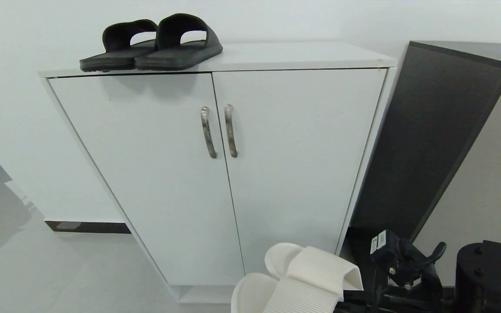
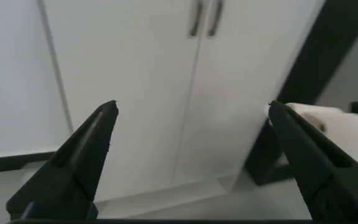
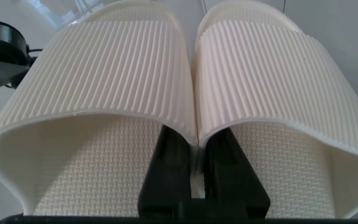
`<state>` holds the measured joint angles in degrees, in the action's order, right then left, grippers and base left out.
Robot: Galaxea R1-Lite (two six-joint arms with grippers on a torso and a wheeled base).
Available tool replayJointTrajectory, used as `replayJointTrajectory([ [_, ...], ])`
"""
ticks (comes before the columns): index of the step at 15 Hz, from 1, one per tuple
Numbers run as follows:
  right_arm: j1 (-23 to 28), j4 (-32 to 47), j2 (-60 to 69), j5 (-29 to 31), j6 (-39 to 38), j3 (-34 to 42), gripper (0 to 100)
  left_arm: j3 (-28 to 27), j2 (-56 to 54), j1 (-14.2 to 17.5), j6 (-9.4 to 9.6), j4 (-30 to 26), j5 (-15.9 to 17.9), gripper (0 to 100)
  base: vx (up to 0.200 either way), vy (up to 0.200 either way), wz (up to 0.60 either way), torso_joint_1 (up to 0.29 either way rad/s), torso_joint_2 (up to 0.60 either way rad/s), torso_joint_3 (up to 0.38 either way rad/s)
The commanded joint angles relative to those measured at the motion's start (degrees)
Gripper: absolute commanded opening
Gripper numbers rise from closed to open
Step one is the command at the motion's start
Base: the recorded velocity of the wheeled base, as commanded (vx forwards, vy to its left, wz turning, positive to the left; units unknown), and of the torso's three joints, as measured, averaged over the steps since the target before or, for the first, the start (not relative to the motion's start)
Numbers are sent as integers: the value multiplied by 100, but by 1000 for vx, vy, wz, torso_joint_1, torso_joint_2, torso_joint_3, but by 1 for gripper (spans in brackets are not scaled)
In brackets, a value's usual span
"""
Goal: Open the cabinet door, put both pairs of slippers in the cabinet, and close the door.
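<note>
The right hand (image 3: 197,179) is clamped on the touching inner edges of the white slippers (image 3: 129,81), low right before the shut cabinet (image 1: 155,182). The left hand (image 2: 193,107) gapes wide, holding nothing. The black slippers (image 1: 152,43) sit on the cabinet top, far left.

No legible text, label, number or sign anywhere.

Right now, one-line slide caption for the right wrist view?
Right gripper, jaws shut on the inner edges of the white slippers, held side by side.
</note>
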<state>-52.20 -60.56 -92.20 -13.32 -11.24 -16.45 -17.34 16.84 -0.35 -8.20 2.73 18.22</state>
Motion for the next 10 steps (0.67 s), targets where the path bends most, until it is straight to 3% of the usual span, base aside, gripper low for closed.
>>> replayJointTrajectory([
  [1, -1, 1, -35, -4, -1, -8, 0, -1026, 1648, -35, -102, 8, 885, 100, 0, 0, 0, -56, 203, 119],
  [3, -9, -8, -105, -4, 78, -8, 0, -1562, 2526, -35, -94, 8, 1438, 100, 0, 0, 0, -27, 95, 36],
  [5, -9, 1, -123, 5, 157, -25, 0, -1984, 3300, -105, -85, 105, 1711, 100, 0, 0, 0, 0, 0, 0],
  [7, -97, 1, -123, -12, 166, -25, 0, -2055, 3449, -457, -146, 500, 2264, 100, 0, 0, 0, 0, 0, 0],
  [8, -124, 1, -123, -12, 166, -8, 0, -2072, 3432, -808, -252, 623, 2502, 100, 0, 0, 0, 0, 0, 0],
  [9, -150, 1, -114, -12, 166, 1, 0, -2257, 3467, -1687, -683, 650, 2590, 100, 0, 0, 0, 0, 0, 0],
  [10, -150, 1, -114, -12, 166, -8, 0, -2389, 3634, -2223, -1025, 685, 2590, 100, 0, 0, 0, 0, 0, 0],
])
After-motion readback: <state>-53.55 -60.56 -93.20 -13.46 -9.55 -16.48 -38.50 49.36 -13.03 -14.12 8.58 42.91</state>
